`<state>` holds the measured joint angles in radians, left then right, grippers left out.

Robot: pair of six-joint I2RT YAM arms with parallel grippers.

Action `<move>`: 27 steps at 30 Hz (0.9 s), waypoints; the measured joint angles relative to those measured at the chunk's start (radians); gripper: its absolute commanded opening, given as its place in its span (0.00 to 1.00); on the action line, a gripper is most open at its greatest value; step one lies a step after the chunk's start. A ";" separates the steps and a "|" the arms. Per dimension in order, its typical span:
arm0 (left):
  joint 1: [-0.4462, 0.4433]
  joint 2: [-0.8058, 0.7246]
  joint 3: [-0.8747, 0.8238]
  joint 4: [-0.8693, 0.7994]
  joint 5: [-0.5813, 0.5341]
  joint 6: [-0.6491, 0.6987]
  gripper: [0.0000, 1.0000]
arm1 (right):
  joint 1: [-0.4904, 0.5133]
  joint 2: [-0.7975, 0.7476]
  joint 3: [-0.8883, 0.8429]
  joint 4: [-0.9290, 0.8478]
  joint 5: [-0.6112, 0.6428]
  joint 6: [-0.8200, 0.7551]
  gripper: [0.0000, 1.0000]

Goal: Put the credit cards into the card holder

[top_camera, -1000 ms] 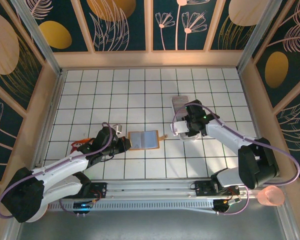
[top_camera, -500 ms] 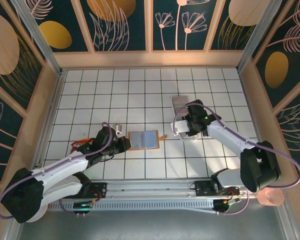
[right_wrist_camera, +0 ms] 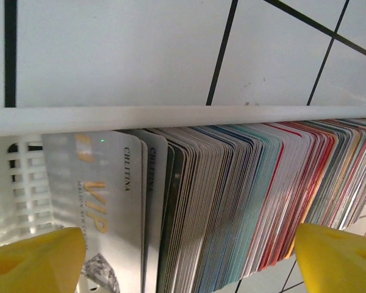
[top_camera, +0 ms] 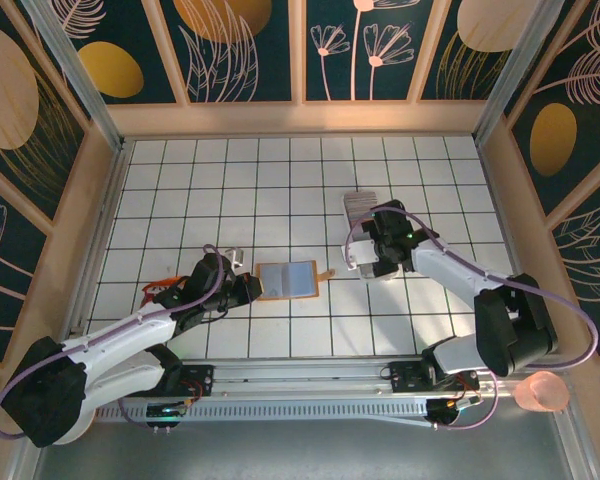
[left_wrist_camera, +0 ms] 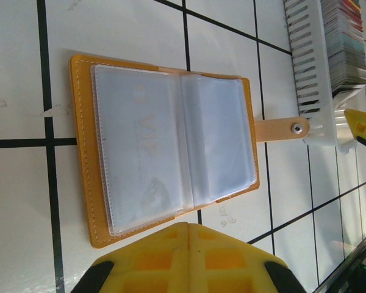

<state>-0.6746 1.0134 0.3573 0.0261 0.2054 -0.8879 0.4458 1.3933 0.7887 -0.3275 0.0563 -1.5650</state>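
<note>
Stacked on edge in a tight row, the credit cards (right_wrist_camera: 232,201) fill a white slotted tray (right_wrist_camera: 171,114) on the tiled table (top_camera: 180,180), a grey VIP card at one end. The right gripper (right_wrist_camera: 189,256) hangs directly over them, its yellow fingers (right_wrist_camera: 30,262) spread wide to either side of the row, clasping nothing. Near the tray's end, to the left, the tan card holder (left_wrist_camera: 165,152) lies opened flat, clear sleeves up, clasp tab pointing toward the tray. The left gripper (left_wrist_camera: 189,259), fingers pressed together, sits at the holder's opposite edge.
</note>
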 measured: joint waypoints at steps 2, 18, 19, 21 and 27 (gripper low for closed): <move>0.000 0.000 0.000 0.000 0.000 0.000 0.00 | 0.000 0.015 0.000 0.013 0.001 0.000 0.93; 0.000 -0.003 0.000 0.000 0.000 0.000 0.00 | 0.006 0.063 -0.006 0.079 0.034 -0.007 0.69; 0.000 -0.005 0.000 0.000 0.000 0.000 0.00 | 0.006 0.063 -0.006 0.078 0.034 -0.008 0.67; 0.000 -0.006 0.000 0.000 0.000 0.000 0.00 | 0.006 0.063 -0.006 0.074 0.034 -0.008 0.64; 0.000 -0.016 0.000 0.000 0.000 0.000 0.00 | 0.006 0.045 -0.006 0.061 0.033 -0.008 0.55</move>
<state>-0.6746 0.9977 0.3573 0.0261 0.2054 -0.8879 0.4515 1.4387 0.7826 -0.2668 0.0895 -1.5726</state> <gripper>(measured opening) 0.039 0.594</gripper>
